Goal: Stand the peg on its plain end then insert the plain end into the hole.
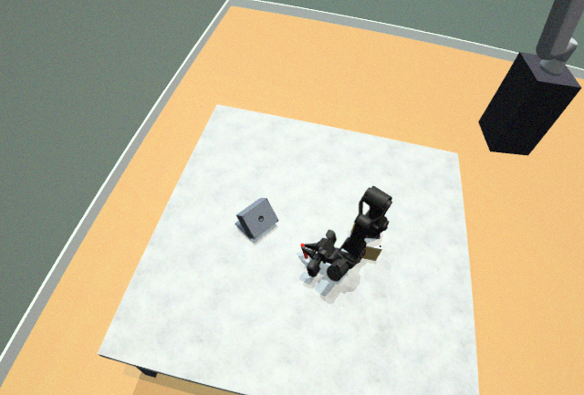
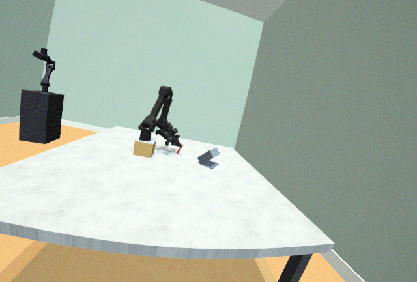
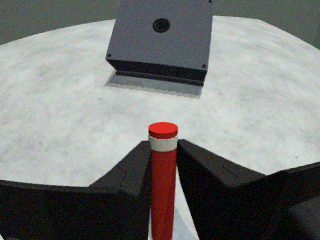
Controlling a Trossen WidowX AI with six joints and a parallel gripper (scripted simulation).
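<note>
My gripper (image 3: 162,148) (image 1: 308,254) (image 2: 177,146) is shut on the red peg (image 3: 163,187) (image 1: 305,254) (image 2: 180,149). The peg's white band sits near the upper end, by the fingertips; its plain end points down toward the table. In the exterior view the peg slants down with its lower end close to the table; I cannot tell if it touches. The grey sloped panel (image 3: 162,36) (image 1: 257,218) (image 2: 209,158) stands ahead of the gripper, with its dark hole (image 3: 160,24) (image 1: 259,217) facing me. The peg is well short of the panel.
The white marbled table top (image 1: 264,155) (image 2: 134,198) carries the arm's tan base block (image 2: 144,147) (image 1: 373,253). A black pedestal (image 1: 526,108) (image 2: 40,115) with a second grey arm stands off the table on the orange floor.
</note>
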